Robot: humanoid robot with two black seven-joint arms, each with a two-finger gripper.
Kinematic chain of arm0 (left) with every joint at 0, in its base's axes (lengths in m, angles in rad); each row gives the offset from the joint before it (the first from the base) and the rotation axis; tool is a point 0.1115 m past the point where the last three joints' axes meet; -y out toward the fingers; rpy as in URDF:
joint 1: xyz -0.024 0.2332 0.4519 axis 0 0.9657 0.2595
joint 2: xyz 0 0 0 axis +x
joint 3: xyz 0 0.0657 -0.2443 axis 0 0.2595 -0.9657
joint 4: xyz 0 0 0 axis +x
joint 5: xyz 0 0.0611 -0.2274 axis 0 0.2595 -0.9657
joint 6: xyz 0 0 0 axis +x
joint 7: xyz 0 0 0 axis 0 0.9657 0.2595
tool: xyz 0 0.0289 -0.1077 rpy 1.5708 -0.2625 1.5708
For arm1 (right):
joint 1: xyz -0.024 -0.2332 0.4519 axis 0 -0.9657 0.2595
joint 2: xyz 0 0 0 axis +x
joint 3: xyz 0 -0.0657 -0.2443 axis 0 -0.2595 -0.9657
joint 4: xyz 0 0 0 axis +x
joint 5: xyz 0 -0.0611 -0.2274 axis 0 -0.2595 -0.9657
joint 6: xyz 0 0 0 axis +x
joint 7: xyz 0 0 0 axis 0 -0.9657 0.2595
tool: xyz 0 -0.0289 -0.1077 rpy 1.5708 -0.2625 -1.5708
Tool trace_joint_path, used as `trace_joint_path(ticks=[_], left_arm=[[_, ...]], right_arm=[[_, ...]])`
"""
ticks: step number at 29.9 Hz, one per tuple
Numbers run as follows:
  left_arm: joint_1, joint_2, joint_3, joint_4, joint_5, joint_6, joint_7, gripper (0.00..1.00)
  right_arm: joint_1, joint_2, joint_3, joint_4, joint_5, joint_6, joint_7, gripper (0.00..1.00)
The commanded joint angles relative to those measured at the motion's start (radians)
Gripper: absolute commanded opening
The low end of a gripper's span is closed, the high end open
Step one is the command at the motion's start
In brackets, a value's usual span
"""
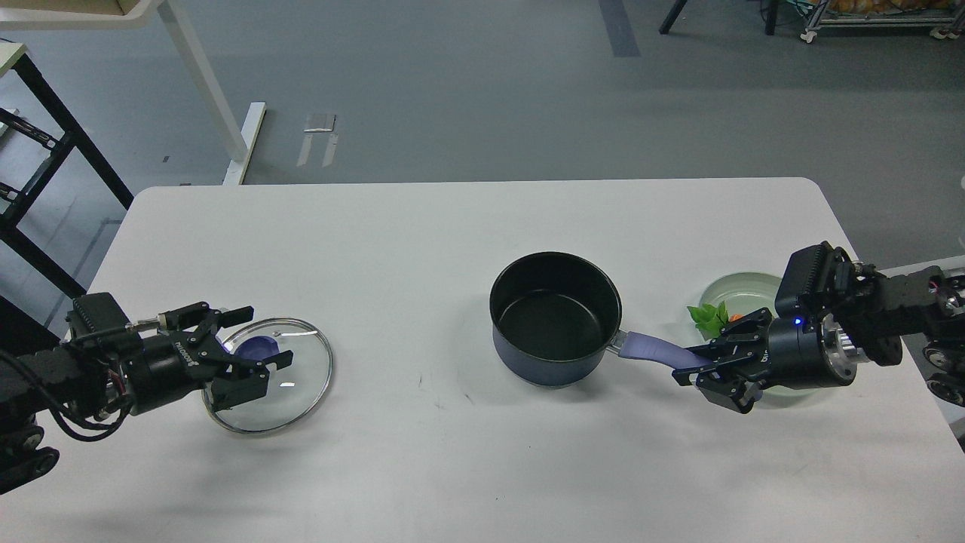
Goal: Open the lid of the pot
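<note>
The dark blue pot (556,320) stands uncovered at the table's middle right, its purple handle (652,351) pointing right. My right gripper (700,368) is shut on the end of that handle. The glass lid (290,381) with a blue knob (256,348) lies flat on the table at the left. My left gripper (265,336) is open over the lid, with its fingers spread on either side of the knob.
A pale green plate (742,289) with a green leaf (709,317) and a small orange piece sits behind my right gripper near the table's right edge. The table (422,226) is white. A black rack stands off its left side.
</note>
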Motion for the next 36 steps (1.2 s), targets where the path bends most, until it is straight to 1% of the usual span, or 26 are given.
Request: trace_joint_path(ticks=[1,3,5,7,8,11,16,19,21,23,25,27,28,31,36], left_arm=[[-0.065,0.057,-0.014,-0.117,-0.256,-0.094,0.0,0.99],[-0.128,0.066,-0.021,-0.14,-0.452,-0.195,0.0,0.99],[-0.163,0.063,-0.052,-0.138,-0.69,-0.298,0.0,0.99],[-0.171,0.057,-0.095,-0.123,-0.951,-0.375,0.0,0.99],[-0.17,0.052,-0.11,-0.111,-1.061,-0.399,0.0,0.99],[-0.168,0.014,-0.119,-0.036,-1.31,-0.442,0.0,0.99],[-0.153,-0.052,-0.121,0.066,-1.444,-0.453,0.0,0.99],[-0.153,-0.093,-0.123,0.107,-1.525,-0.47,0.0,0.99],[-0.147,-0.133,-0.129,0.159,-1.597,-0.519,0.0,0.99],[-0.145,-0.165,-0.142,0.222,-1.659,-0.589,0.0,0.99],[-0.144,-0.196,-0.161,0.297,-1.717,-0.68,0.0,0.99],[-0.144,-0.218,-0.175,0.342,-1.762,-0.728,0.041,0.99],[-0.144,-0.224,-0.176,0.352,-1.774,-0.741,0.048,0.99],[-0.144,-0.232,-0.179,0.366,-1.783,-0.758,0.047,0.99],[-0.124,-0.258,-0.21,0.377,-1.788,-0.792,0.045,0.99]], right_arm=[[0.0,-0.005,0.0,0.0,0.001,0.0,0.0,0.35],[0.0,-0.005,0.0,0.0,0.001,0.0,0.0,0.35],[0.0,-0.006,0.0,0.0,0.001,0.0,0.0,0.36],[0.0,-0.006,0.0,0.0,0.001,0.0,0.0,0.37],[0.0,-0.006,0.0,0.0,0.001,-0.001,0.0,0.38],[0.0,-0.006,0.0,0.0,0.001,-0.001,0.0,0.47],[0.0,-0.006,0.0,0.0,0.003,-0.001,0.0,0.65],[0.0,-0.011,0.0,0.001,0.007,-0.006,0.0,0.83],[0.002,-0.021,0.003,0.003,0.01,-0.006,0.0,0.96],[0.005,-0.037,0.009,0.006,0.018,-0.007,0.0,0.97],[0.02,-0.061,0.015,0.01,0.053,-0.009,0.0,0.98],[0.046,-0.089,0.028,0.021,0.119,-0.014,0.0,0.98],[0.065,-0.104,0.031,0.029,0.156,-0.017,0.0,0.98],[0.129,-0.149,0.041,0.055,0.31,-0.018,0.0,0.98],[0.143,-0.166,0.144,0.038,0.694,-0.06,0.0,0.98]])
